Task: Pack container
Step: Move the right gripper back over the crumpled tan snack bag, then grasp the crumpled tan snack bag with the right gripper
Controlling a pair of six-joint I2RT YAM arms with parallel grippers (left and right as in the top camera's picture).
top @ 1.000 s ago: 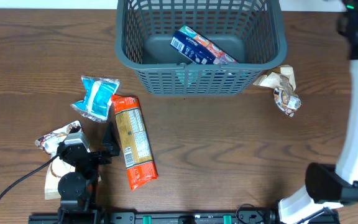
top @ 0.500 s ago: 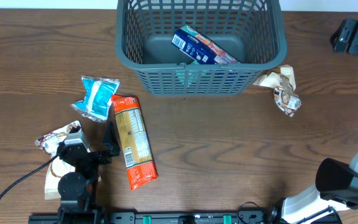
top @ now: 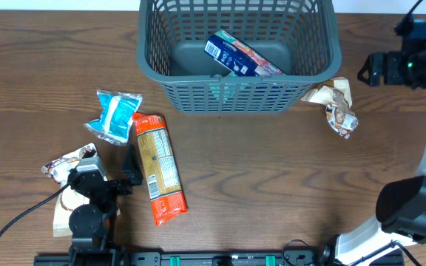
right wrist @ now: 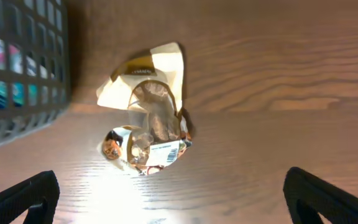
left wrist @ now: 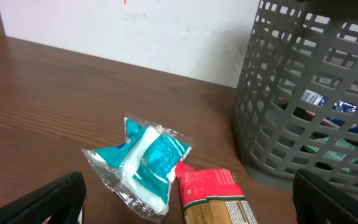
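- Pincers first: the left pincer had its fingers spread wide, low over the near left part of the table, facing the teal pack and the basket's left corner.
- Likewise wide apart were the fingers of the right pincer, which was out at the far right, to the right of the basket, and looked down on a crumpled wrapper; neither pincer held anything.
- Brown wood-grain table carried everything.
- At the far middle stood the container, a dark grey-teal basket with lattice sides and a thick rim, upright and open-topped.
- On the near left lay a long orange-red pack, flat, running from far to near, its far end just beside the teal pack.
- Inside the basket a blue pack lay slanted on the solid base.
- Left of the long pack's far end sat a teal pack in clear film, apart from the basket.
- Just right of the basket's near right corner was a crumpled tan wrapper.
- A second crumpled wrapper lay at the near left, partly hidden under the left arm.
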